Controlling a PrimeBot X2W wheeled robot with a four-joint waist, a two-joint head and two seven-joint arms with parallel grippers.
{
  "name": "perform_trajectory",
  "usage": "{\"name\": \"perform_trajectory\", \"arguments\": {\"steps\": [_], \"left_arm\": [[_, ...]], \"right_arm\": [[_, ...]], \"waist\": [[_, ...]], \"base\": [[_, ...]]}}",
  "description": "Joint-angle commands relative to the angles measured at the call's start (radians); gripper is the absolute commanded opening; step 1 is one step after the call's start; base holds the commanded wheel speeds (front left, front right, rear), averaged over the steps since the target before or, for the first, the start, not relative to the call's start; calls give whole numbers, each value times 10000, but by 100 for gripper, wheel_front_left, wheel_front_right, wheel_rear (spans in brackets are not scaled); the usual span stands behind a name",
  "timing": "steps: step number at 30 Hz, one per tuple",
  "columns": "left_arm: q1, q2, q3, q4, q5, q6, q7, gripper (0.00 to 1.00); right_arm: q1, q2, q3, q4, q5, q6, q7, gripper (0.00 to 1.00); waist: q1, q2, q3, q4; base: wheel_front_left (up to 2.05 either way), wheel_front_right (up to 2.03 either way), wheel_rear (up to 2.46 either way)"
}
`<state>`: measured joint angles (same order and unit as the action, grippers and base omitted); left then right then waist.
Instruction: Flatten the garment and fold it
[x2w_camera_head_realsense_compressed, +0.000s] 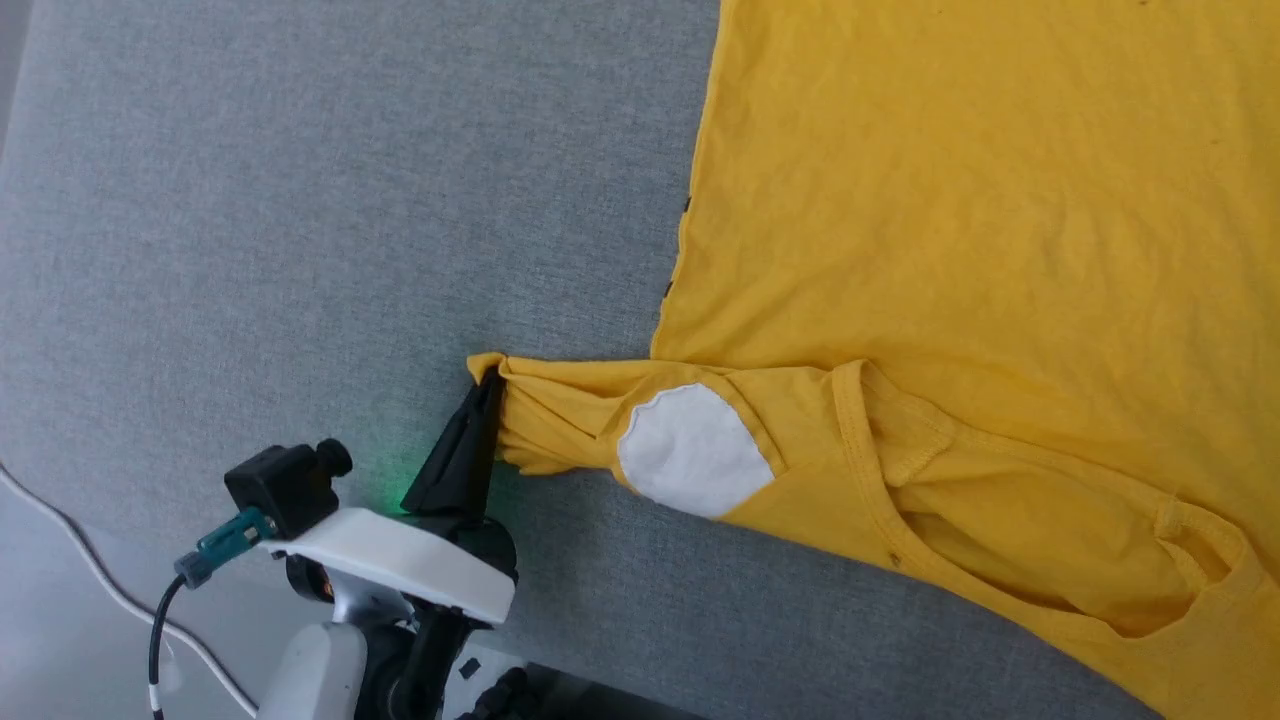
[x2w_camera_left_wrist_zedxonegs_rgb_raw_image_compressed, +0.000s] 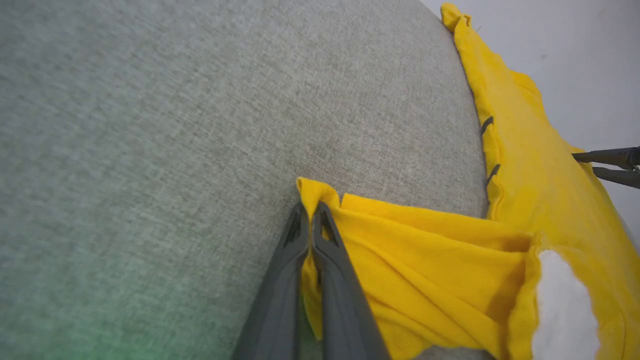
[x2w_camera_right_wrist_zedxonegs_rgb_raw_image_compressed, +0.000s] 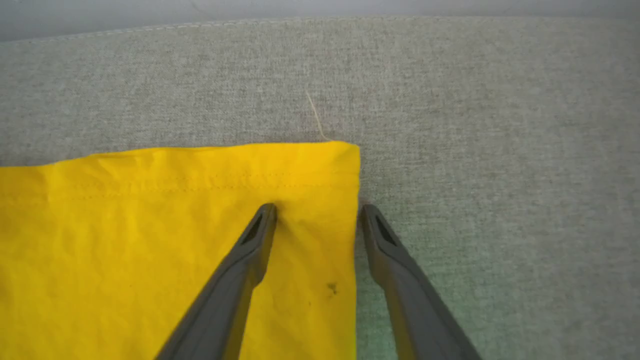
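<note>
Left gripper: fingers pressed together, clamped on the tip of the sleeve; the same pinch shows in the left wrist view.
Sleeve: bunched and twisted. Its long axis runs left to right, from the pinch to the shirt body.
White patch: sits on a turned-over flap just right of the sleeve, so this part is not flat yet.
Shirt: lies on the grey worktop, wholly to the right of the left gripper. The body is mostly spread with light creases, and the neck opening is at the lower right.
Right gripper: fingers apart, holding nothing. It straddles the shirt's side edge, one finger over cloth and the other over bare worktop; can't tell if they press down.
Hem corner: flat and square, just beyond the right gripper's tips.
Key relation: the sleeve points from the body straight at the left gripper, so a pull leftward, away from the body, should stretch it out.
Nearer arm: left for the sleeve, right for the hem.
Stage: flattening; fold not started, by my read.
Risk: the pull may drag the whole shirt left unless the hem end is pinned.
</note>
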<state>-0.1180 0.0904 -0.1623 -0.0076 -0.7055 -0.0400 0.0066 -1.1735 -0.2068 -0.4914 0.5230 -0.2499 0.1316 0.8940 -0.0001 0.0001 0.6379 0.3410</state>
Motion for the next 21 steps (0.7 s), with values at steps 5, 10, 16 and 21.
{"name": "perform_trajectory", "arguments": {"steps": [5,10,16,21], "left_arm": [[36,113,36,693,12,279,222,0],[173,187,62,790,9,310,189,0],[689,488,291,706,2,503,252,0],[1099,618,392,506,-84,656,429,0]], "right_arm": [[633,130,79,-684,-17,-9,-168,0],[2177,-221,831,-1504,994,-9,-3427,0],[4652,-147,1146,-2111,2241,-9,-7698,0],[6132,331,659,-2383,2583,-9,-9035,0]], "waist": [[1,-1,-177,-36],[1,-1,-883,-181],[1,-1,-2202,-801],[1,-1,-3057,-1252]], "base": [[0,0,0],[0,0,0],[0,0,0],[0,0,0]]}}
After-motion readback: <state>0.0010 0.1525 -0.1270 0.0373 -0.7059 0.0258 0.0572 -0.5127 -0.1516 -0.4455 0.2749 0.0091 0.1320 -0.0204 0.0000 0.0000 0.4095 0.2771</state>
